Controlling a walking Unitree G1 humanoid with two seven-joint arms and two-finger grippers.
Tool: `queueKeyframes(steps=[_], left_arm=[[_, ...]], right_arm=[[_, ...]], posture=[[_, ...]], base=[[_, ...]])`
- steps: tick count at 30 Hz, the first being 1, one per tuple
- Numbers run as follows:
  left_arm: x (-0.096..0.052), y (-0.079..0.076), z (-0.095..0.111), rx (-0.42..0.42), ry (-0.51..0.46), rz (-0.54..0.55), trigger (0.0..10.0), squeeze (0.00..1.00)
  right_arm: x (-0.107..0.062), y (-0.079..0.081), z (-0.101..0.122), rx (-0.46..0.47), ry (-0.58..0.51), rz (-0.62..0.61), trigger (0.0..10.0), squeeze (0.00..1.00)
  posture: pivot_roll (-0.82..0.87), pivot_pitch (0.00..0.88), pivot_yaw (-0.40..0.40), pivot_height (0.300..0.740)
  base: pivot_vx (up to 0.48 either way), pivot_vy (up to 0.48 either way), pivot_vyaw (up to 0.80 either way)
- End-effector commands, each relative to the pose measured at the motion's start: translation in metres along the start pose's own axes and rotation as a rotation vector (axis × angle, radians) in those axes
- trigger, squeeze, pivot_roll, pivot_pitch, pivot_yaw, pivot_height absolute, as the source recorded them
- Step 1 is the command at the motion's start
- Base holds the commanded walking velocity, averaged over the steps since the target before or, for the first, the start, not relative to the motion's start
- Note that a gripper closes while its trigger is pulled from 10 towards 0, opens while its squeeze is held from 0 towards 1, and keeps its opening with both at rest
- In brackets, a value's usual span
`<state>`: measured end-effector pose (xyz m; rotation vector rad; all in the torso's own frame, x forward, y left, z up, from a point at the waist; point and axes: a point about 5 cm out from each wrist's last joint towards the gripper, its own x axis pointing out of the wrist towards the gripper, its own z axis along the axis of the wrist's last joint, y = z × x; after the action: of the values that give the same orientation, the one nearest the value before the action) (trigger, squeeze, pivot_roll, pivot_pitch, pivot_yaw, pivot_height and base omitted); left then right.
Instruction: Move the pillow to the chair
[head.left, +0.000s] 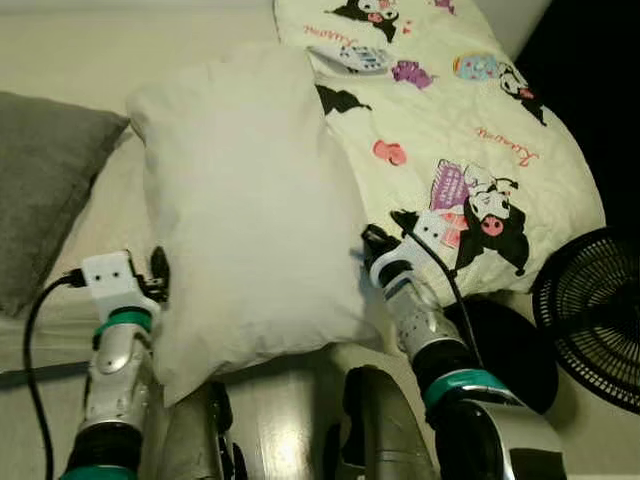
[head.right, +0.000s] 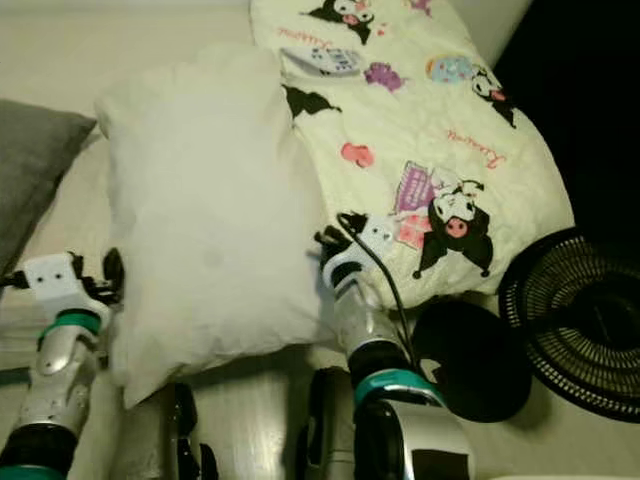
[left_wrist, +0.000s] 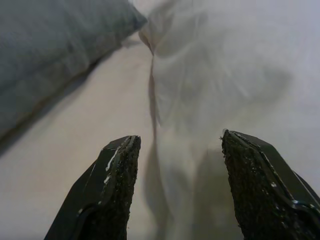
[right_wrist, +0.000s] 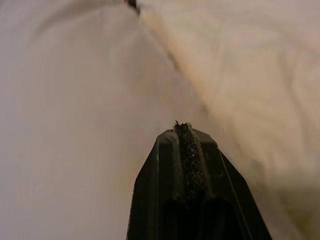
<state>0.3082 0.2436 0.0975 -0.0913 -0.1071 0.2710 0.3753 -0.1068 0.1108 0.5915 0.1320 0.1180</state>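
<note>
The white pillow (head.left: 245, 210) lies on the bed (head.left: 70, 50), its near edge hanging over the bed's near side; a grey pillow (head.left: 40, 175) sits to its left, and a cream cartoon-print quilt (head.left: 470, 130) lies to its right, tucked under the pillow's right edge; the left gripper (head.left: 158, 272) is at the pillow's near left edge, and in the left wrist view its fingers (left_wrist: 112, 190) stand apart with the pillow's edge between them; the right gripper (head.left: 375, 243) is at the pillow's near right edge where it meets the quilt; in the right wrist view its fingers (right_wrist: 187, 165) are pressed together against the white fabric, though whether they pinch any cloth I cannot tell; a black fan (head.left: 595, 315) stands on the floor at the near right.
</note>
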Motion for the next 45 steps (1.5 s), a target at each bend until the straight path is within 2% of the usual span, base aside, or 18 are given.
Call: queueKeyframes(steps=[1, 10, 11, 17, 18, 19, 23, 32, 36, 40, 41, 44, 45], left_arm=[[-0.003, 0.003, -0.005, -0.010, 0.005, -0.018, 10.0, 1.00], [0.003, -0.002, -0.008, -0.031, 0.029, -0.110, 10.0, 1.00], [0.005, -0.004, -0.011, -0.054, 0.053, -0.121, 10.0, 1.00], [0.015, -0.012, -0.014, -0.027, 0.124, -0.126, 10.0, 1.00], [0.017, -0.016, -0.011, -0.047, 0.115, -0.141, 4.5, 0.00], [0.019, -0.019, -0.008, -0.074, 0.101, -0.166, 0.0, 0.00], [0.022, -0.023, -0.006, -0.098, 0.083, -0.181, 0.0, 0.00], [0.018, -0.019, -0.007, -0.095, 0.056, -0.188, 0.0, 0.00], [0.013, -0.009, -0.009, -0.072, 0.043, -0.163, 0.0, 0.00], [0.012, -0.007, -0.012, -0.051, 0.053, -0.146, 0.0, 0.00], [0.010, -0.007, -0.014, -0.045, 0.062, -0.136, 10.0, 0.00], [0.008, -0.006, -0.018, -0.046, 0.075, -0.124, 10.0, 0.00], [0.007, -0.007, -0.019, -0.045, 0.076, -0.124, 10.0, 0.00]], right_arm=[[-0.001, -0.001, -0.007, 0.037, 0.016, 0.011, 10.0, 1.00], [0.001, 0.003, -0.005, 0.080, 0.007, 0.020, 10.0, 1.00], [0.001, 0.004, -0.005, 0.079, 0.009, 0.023, 10.0, 1.00], [0.003, 0.007, -0.005, 0.028, 0.026, 0.018, 10.0, 1.00], [0.002, 0.007, -0.006, 0.029, 0.025, 0.020, 10.0, 1.00], [0.002, 0.007, -0.006, 0.031, 0.025, 0.023, 10.0, 1.00], [0.002, 0.007, -0.008, 0.021, 0.030, 0.025, 10.0, 1.00], [0.003, 0.008, -0.006, 0.023, 0.028, 0.021, 10.0, 1.00], [0.004, 0.005, -0.006, 0.183, 0.039, -0.024, 10.0, 1.00], [0.004, 0.006, -0.008, 0.251, 0.055, -0.021, 10.0, 1.00], [0.004, 0.007, -0.010, 0.320, 0.067, -0.012, 10.0, 1.00], [0.005, 0.010, -0.010, 0.523, 0.072, 0.013, 10.0, 1.00], [0.006, 0.011, -0.008, 0.624, 0.063, 0.031, 10.0, 1.00]], posture=[[-0.03, 0.240, -0.061, 0.592], [-0.03, 0.261, -0.060, 0.592], [-0.03, 0.265, -0.058, 0.592], [-0.04, 0.272, -0.061, 0.592], [-0.04, 0.268, -0.063, 0.592], [-0.04, 0.266, -0.064, 0.592], [-0.04, 0.263, -0.070, 0.592], [-0.03, 0.261, -0.078, 0.592], [-0.03, 0.265, -0.077, 0.592], [-0.03, 0.262, -0.074, 0.592], [-0.03, 0.262, -0.074, 0.592], [-0.04, 0.262, -0.075, 0.592], [-0.03, 0.261, -0.076, 0.592]], base=[[0.000, 0.000, 0.00], [0.000, 0.000, 0.00], [0.000, 0.000, 0.00], [0.000, 0.000, 0.00], [0.000, 0.000, 0.00], [0.000, 0.000, 0.00], [0.000, 0.000, 0.00], [0.000, 0.000, 0.00], [0.000, 0.000, 0.00], [0.000, 0.000, 0.00], [0.000, 0.000, 0.00], [0.000, 0.000, 0.00], [0.000, 0.000, 0.00]])
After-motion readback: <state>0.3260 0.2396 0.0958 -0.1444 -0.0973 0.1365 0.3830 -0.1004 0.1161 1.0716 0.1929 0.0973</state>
